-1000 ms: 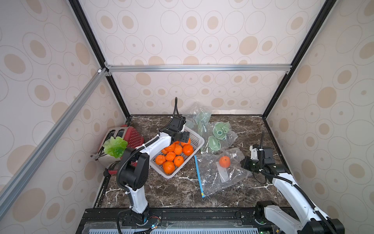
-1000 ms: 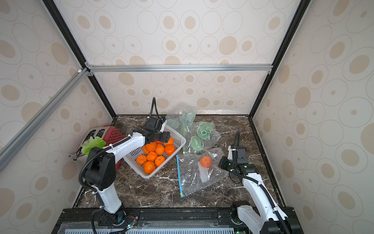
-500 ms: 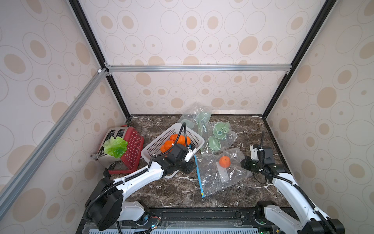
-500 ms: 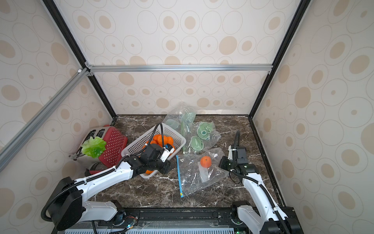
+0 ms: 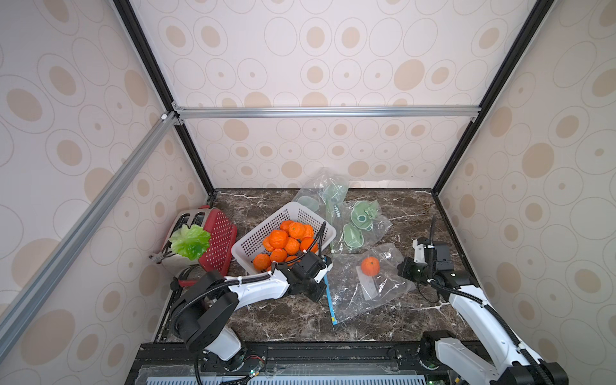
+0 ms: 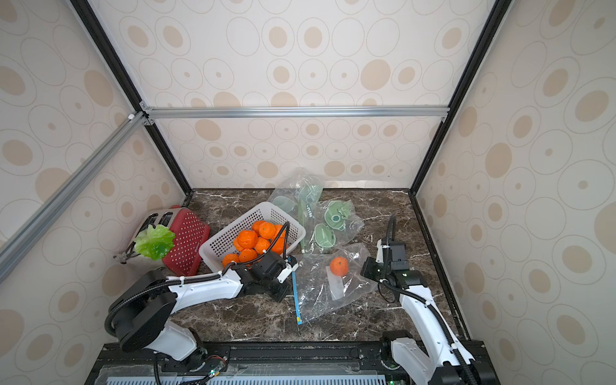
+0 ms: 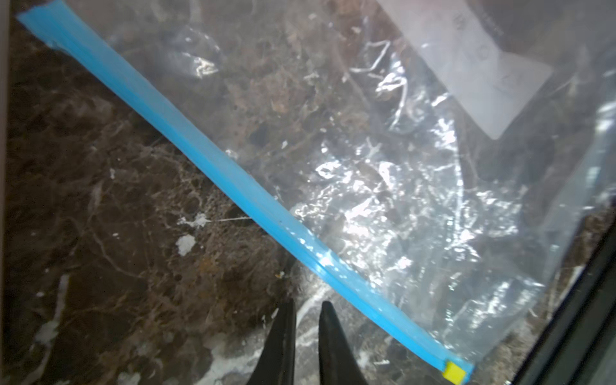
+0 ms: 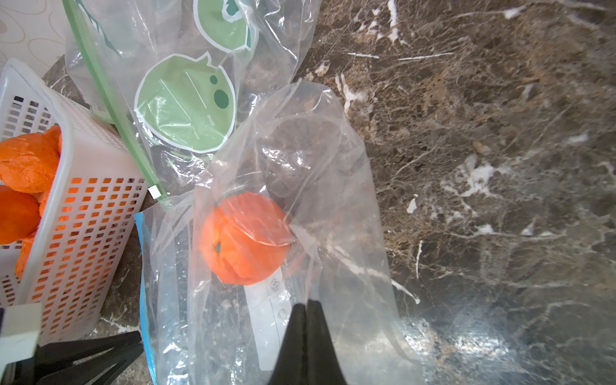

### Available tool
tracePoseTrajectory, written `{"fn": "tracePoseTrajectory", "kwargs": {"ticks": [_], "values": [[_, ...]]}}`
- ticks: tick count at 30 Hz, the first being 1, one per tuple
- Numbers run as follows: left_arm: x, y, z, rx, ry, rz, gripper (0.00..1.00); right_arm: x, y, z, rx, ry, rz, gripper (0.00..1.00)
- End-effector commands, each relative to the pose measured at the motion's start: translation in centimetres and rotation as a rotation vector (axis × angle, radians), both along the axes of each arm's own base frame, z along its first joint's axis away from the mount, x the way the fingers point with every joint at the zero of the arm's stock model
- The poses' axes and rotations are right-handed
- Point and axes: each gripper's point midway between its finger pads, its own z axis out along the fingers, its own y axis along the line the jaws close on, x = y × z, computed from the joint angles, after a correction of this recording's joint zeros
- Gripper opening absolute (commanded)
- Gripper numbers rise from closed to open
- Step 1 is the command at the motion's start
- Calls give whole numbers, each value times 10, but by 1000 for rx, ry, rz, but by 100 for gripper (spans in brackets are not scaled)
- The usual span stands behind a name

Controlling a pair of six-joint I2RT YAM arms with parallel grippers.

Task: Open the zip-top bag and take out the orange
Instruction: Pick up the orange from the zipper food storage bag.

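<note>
Was opening the zip-top bag (image 5: 366,293): right gripper tight-shut and empty beside it, left gripper (image 7: 307,305) narrow and closing at the blue zip strip (image 7: 213,160). Saw the orange (image 5: 370,265) inside. Needed the yellow slider (image 7: 452,371) caught next.

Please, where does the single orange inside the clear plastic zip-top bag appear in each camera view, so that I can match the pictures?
In a top view: the round orange sits right of centre, inside the clear plastic zip-top bag.
In a top view: same place, slightly nearer the middle.
Left wrist: not in it.
Right wrist: near the middle, under the film.
Shared landmark: the bag's blue zip strip, seen in all four.
</note>
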Motion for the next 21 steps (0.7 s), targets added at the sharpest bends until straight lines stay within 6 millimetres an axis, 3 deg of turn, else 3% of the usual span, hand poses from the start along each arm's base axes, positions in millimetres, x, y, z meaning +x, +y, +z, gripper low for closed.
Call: {"fn": "tracePoseTrajectory", "kwargs": {"ticks": [1, 6, 14, 21], "values": [[14, 0, -2, 38, -52, 25, 13, -4, -3, -3, -10, 13, -8, 0], [19, -4, -7, 23, -64, 38, 12, -4, -3, -4, -8, 15, -5, 0], [25, -30, 9, -136, -110, 20, 17, -5, -3, -3, -7, 13, -4, 0], [26, -47, 16, -265, -147, -11, 33, -6, -2, -6, 0, 23, -2, 0]]}}
